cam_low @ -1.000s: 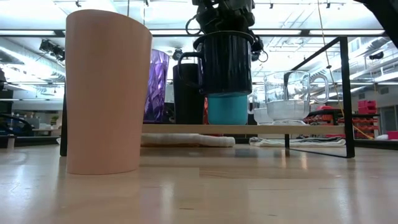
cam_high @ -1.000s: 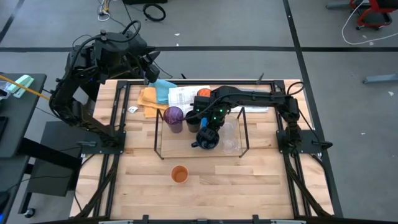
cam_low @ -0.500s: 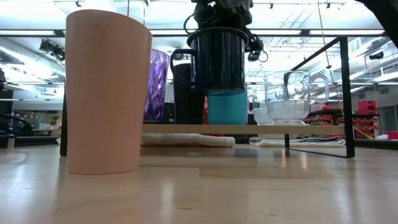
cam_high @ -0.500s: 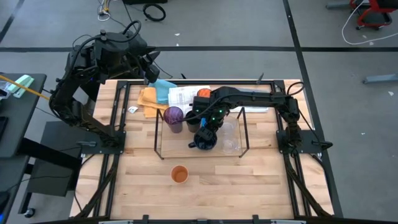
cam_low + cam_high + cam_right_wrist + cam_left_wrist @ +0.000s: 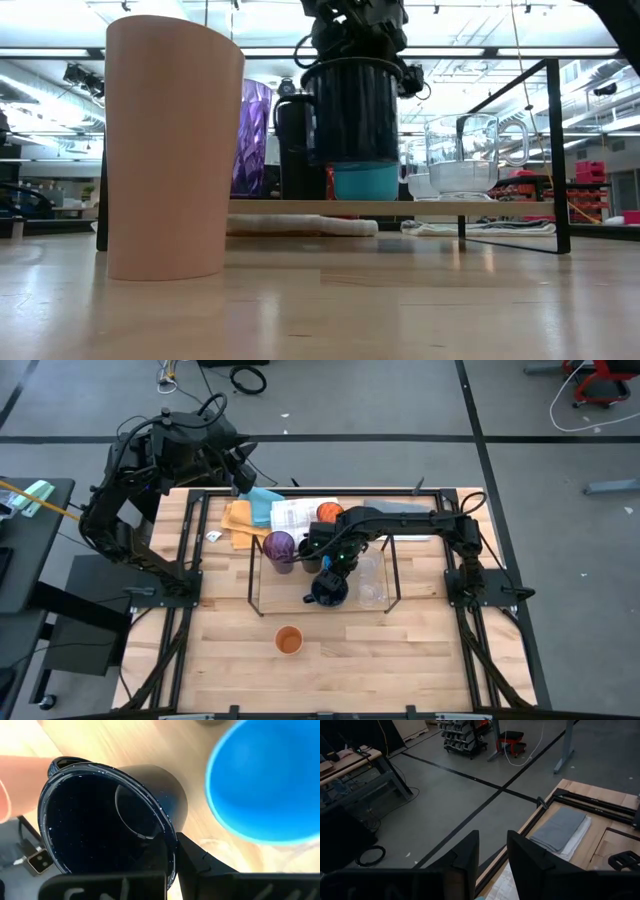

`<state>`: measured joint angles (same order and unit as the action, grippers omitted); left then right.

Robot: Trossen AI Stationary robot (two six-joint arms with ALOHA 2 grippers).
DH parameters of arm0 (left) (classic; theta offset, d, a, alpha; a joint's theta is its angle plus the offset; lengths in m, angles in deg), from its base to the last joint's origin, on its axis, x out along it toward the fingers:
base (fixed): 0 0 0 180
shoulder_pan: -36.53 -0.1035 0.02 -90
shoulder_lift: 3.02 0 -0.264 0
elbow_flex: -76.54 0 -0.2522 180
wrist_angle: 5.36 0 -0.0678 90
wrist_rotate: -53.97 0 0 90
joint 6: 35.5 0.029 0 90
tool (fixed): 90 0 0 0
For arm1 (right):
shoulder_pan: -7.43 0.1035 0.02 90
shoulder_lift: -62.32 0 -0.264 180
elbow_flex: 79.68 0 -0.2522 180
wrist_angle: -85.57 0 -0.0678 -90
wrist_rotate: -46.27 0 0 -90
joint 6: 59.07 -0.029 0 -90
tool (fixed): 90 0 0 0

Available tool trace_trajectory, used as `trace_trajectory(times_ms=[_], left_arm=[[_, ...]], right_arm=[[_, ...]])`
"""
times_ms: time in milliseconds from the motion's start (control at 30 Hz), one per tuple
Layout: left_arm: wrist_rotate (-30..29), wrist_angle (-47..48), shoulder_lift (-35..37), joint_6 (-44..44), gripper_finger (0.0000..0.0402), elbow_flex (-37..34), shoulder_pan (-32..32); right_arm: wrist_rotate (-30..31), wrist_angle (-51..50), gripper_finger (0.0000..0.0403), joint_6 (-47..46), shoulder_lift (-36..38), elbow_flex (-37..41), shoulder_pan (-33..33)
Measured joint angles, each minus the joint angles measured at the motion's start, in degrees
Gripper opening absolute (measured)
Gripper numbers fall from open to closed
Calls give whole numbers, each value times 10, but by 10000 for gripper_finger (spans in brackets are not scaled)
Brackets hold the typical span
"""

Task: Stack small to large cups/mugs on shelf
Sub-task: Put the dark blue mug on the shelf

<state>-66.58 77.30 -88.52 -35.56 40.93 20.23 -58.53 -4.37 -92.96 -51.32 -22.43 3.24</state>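
Note:
My right gripper (image 5: pixel 335 572) is shut on a dark navy handled mug (image 5: pixel 350 110), which hangs above the shelf's board (image 5: pixel 420 207), in front of a bright blue cup (image 5: pixel 365 181). On the black rod shelf (image 5: pixel 253 575) also stand a purple cup (image 5: pixel 279 545), a black cup (image 5: pixel 295 150) and a clear glass mug (image 5: pixel 462 150). One orange cup (image 5: pixel 289 640) stands on the table near the front, and another (image 5: pixel 328 512) sits behind the shelf. My left gripper (image 5: pixel 491 857) waits open, high over the table's far left corner. My right gripper holds the navy mug by its rim (image 5: pixel 169 840), on the side across from the handle, with one finger inside the mug and one outside. The fingers come from above, pointing steeply down. The mug hangs upright below them, clear of the shelf's board.
Folded yellow (image 5: pixel 238 520) and blue (image 5: pixel 262 505) cloths, a printed sheet (image 5: pixel 295 515) and a grey cloth (image 5: pixel 400 510) lie along the far edge. Black rails (image 5: pixel 190 550) run down both sides. Bare wood (image 5: pixel 400 650) spreads in front of the shelf.
My right gripper has come down a little with the navy mug, so that less of the blue cup shows below the mug in the low view. The mug has stayed upright and clear of the board.

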Motion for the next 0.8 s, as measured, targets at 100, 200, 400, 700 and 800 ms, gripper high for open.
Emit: trace_trajectory(times_ms=[100,200,400,700,800], left_arm=[[0,0,0,0,107,0,0],[0,0,0,0,107,0,0],[0,0,0,7,107,0,0],[0,0,0,8,107,0,0],[0,0,0,8,107,0,0]], right_arm=[[1,-2,18,6,0,0,0],[8,4,18,13,0,5,0],[4,1,18,12,0,45,-2],[3,15,17,13,0,55,-3],[4,16,17,17,0,55,-5]])
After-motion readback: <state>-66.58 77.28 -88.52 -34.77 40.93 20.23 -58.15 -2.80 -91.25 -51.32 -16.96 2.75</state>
